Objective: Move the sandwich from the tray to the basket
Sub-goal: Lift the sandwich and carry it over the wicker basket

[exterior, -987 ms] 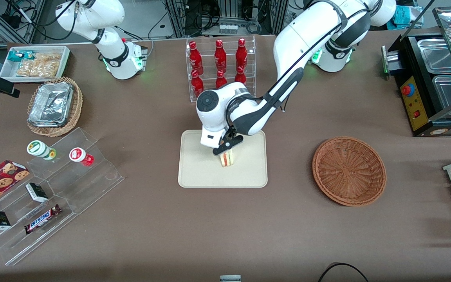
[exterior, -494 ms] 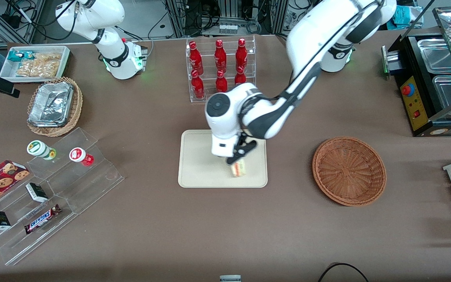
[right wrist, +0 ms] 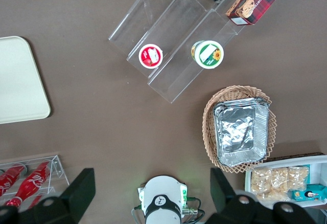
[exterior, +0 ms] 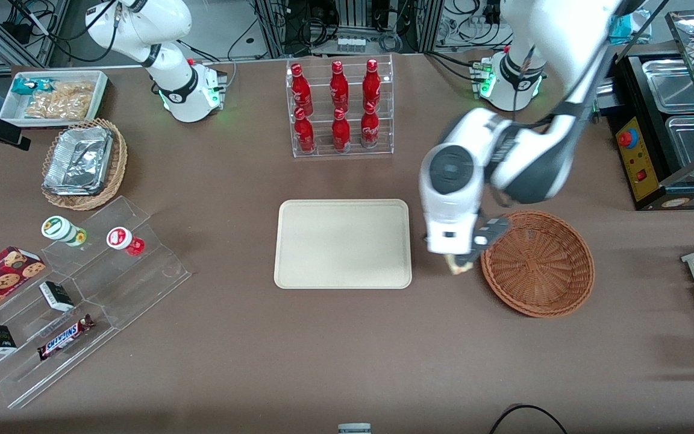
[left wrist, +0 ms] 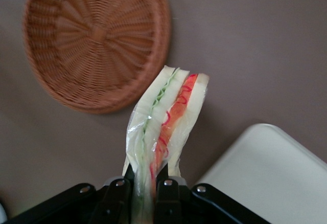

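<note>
Plastic-wrapped sandwich [left wrist: 166, 119] hangs clamped in the pincer [exterior: 466, 258] between tray [exterior: 343, 244] and basket [exterior: 538, 265].

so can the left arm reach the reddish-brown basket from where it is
Likely yes: its gripper, shut on the sandwich, hangs close to the reddish-brown basket, and nothing visible stands in the way.

Left arm [exterior: 570, 54] bent; claw [exterior: 465, 259] nearer front camera than arm's base [exterior: 506, 84], seemingly aimed downward, fingers [left wrist: 168, 197] pinched.
</note>
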